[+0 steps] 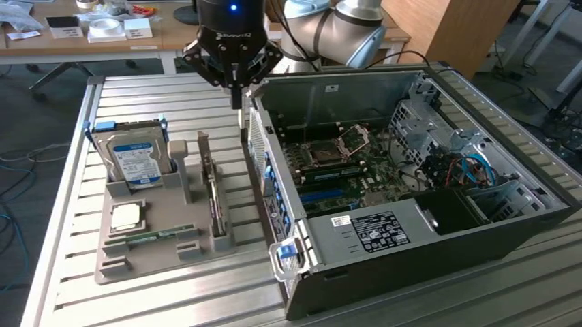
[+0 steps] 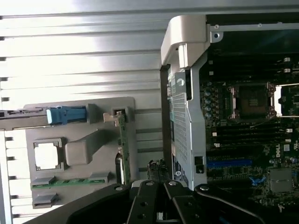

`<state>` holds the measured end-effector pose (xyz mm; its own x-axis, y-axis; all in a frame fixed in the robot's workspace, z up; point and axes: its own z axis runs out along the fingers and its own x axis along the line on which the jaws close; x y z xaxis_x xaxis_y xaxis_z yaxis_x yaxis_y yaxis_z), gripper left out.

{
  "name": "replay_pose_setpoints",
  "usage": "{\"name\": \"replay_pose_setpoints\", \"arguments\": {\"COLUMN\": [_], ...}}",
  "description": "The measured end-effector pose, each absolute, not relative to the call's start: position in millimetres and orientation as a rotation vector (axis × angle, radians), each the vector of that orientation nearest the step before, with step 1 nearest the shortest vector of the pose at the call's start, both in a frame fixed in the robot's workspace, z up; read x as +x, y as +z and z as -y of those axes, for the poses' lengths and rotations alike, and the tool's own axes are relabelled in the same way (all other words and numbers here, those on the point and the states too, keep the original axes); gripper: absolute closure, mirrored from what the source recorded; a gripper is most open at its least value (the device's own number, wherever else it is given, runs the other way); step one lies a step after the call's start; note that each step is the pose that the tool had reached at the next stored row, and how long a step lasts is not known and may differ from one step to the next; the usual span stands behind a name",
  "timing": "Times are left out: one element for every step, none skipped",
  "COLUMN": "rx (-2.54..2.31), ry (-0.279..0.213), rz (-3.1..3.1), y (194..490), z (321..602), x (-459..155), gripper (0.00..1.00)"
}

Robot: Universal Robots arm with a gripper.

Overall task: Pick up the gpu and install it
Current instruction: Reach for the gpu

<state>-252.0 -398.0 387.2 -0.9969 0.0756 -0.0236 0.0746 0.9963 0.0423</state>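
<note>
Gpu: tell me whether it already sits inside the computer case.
No, the gpu stands on edge in the grey holder, outside the computer case.

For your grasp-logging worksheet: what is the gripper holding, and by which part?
Nothing. The gripper is shut and empty, hanging beside the case; the gpu stands in its tray, untouched.

Table (image 1: 155, 102): ribbed bare metal, satin sheen. Holder (image 1: 150, 266): grey matt plastic, smooth. Case (image 1: 437, 272): dark matt outer panels, dull grey sheet metal inside. Gpu (image 1: 212, 194): green circuit board. Drive (image 1: 135, 162): shiny metal with a blue label. Gripper (image 1: 238, 102): black, semi-gloss. Desk (image 1: 168, 34): pale smooth wood.
</note>
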Motion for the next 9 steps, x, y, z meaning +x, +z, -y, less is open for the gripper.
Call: {"name": "replay_pose_setpoints", "arguments": {"rx": [0.117,0.118,0.118,0.118,0.118,0.118,0.118,0.119,0.119], "ry": [0.064,0.064,0.064,0.064,0.064,0.064,0.064,0.064,0.064], "rz": [-3.114,-3.113,-3.113,-3.113,-3.113,-3.113,-3.113,-3.113,-3.113], "y": [387,387,387,386,386,386,386,386,385], "z": [398,398,398,398,397,397,397,397,397], "x": [-255,-258,-261,-264,-266,-269,-271,-274,-276], "gripper": [0.89,0.89,0.89,0.89,0.89,0.89,0.89,0.89,0.89]}}
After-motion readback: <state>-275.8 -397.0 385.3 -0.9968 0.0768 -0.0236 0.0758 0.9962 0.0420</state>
